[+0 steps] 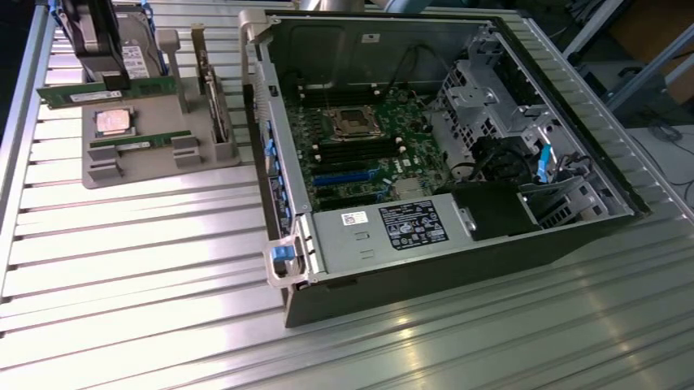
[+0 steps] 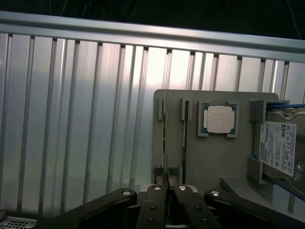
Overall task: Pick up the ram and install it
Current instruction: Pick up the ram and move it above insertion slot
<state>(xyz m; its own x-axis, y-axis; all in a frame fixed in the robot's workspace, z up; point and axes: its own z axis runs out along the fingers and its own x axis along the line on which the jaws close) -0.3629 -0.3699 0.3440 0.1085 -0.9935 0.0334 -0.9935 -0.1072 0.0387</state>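
Observation:
My gripper is shut on the ram, a thin green stick seen edge-on between the black fingers. In the exterior view the gripper hangs at the upper left. It holds the ram level, a little above the grey holder. An identical stick stands in its slot on the holder, also seen in the wrist view as a thin edge. The open computer case lies to the exterior view's right, with its motherboard and dark memory slots exposed.
The holder also carries a square silver CPU, a hard drive with a white label and an upright expansion card. The case's power supply and drive cage flank the board. All stands on a ribbed metal table.

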